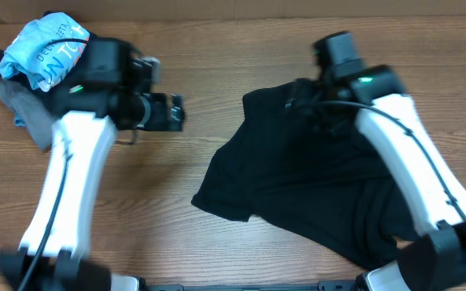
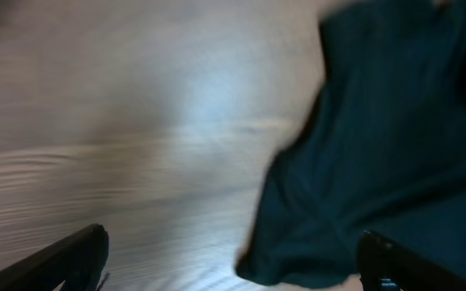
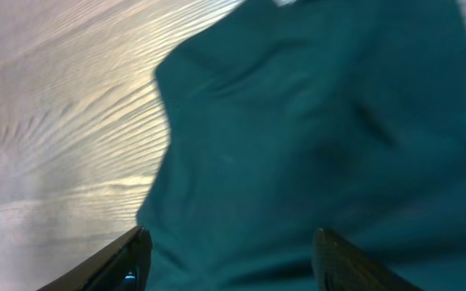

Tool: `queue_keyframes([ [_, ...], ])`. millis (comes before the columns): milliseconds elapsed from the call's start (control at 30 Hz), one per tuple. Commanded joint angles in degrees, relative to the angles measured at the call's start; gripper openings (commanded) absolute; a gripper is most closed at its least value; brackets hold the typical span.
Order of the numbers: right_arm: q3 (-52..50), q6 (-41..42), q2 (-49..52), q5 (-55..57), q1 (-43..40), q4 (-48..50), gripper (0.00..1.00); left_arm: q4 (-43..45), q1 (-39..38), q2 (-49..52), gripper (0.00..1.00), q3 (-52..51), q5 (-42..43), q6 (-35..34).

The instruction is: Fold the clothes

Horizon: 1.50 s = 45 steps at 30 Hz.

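Wood-grain table (image 1: 217, 105) runs bare across the middle and left. The fingers of my right gripper (image 3: 231, 236) stand apart with nothing pinched between them, poised well above the black garment (image 1: 298, 178). My left gripper (image 2: 233, 234) is spread as wide as it goes and holds nothing, with plain wood beneath it and the garment's edge off toward 3 o'clock.

The garment lies spread and rumpled across the right half of the table, from about 1 o'clock round to 5. I judge it light, limp and quick to bunch; it won't keep a crease unless laid flat. I'd pinch it at corners and hems: the loose corner at its 7 o'clock, the far corner at its 11.

My right arm reaches from 5 o'clock diagonally over the cloth, wrist above its far edge. My left arm rises from 7 o'clock, wrist turned toward 3. A light-blue shirt (image 1: 47, 48) and a grey garment (image 1: 19, 101) sit heaped at 10 o'clock.
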Motion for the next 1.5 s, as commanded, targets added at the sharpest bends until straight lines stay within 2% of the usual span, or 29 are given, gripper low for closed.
queue_keyframes([
  [0, 1.1, -0.1, -2.3, 0.5, -4.4, -2.8, 0.66, -0.1, -5.4, 8.8, 1.0, -1.4, 6.0, 5.8],
  [133, 1.1, -0.2, -2.3, 0.6, -7.3, -6.6, 0.64, 0.7, -10.7, 18.1, 1.0, -1.4, 2.1, 8.1],
  [300, 1.1, -0.1, -2.3, 2.3, -7.9, -7.3, 0.7, 5.8, -14.5, 25.1, 1.0, -1.4, 1.5, 10.6],
  [400, 1.1, 0.0, -2.3, 3.0, -7.9, -7.1, 0.7, 8.6, -15.7, 27.8, 0.94, -1.4, -0.5, 12.0],
  [500, 1.1, 0.0, -2.3, 3.0, -7.9, -7.4, 0.7, 9.7, -15.9, 29.8, 0.77, -1.4, -3.2, 11.9],
  [567, 1.1, 0.0, -2.3, 3.7, -7.9, -7.6, 0.7, 10.0, -15.9, 30.7, 0.59, -1.4, -3.3, 11.9],
  [600, 1.1, 0.1, -2.3, 4.5, -7.9, -7.6, 0.7, 10.0, -15.8, 31.2, 0.38, -1.4, -3.3, 11.9],
  [633, 1.1, 0.1, -2.3, 5.1, -7.9, -7.5, 0.7, 10.0, -15.7, 31.4, 0.22, -1.4, -3.7, 11.9],
  [700, 1.1, 0.5, -2.3, 6.2, -7.9, -7.5, 0.71, 9.5, -15.6, 31.6, 0.04, -1.4, -6.5, 11.8],
  [833, 1.1, 0.5, -2.3, 6.6, -8.4, -7.5, 0.71, 6.4, -14.4, 31.6, 0.04, -1.4, -21.1, 3.5],
  [933, 1.0, 0.5, -2.3, 6.6, -9.1, -7.3, 0.72, 3.5, -11.3, 31.6, 0.04, -1.4, -25.8, -1.6],
  [1167, -2.6, 0.5, -1.7, 6.6, -9.6, -5.5, 0.75, -1.2, 3.4, 31.4, 0.04, -1.2, -24.6, -4.4],
  [1333, -9.0, 0.5, -1.4, 6.5, -9.6, -2.1, 0.74, -2.4, 15.7, 31.4, 0.04, -1.2, -16.9, -4.0],
  [1467, -16.5, -1.2, -1.3, 4.2, -9.6, 3.3, 0.7, -2.1, 22.2, 31.3, 0.06, -1.2, -7.0, 0.4],
])
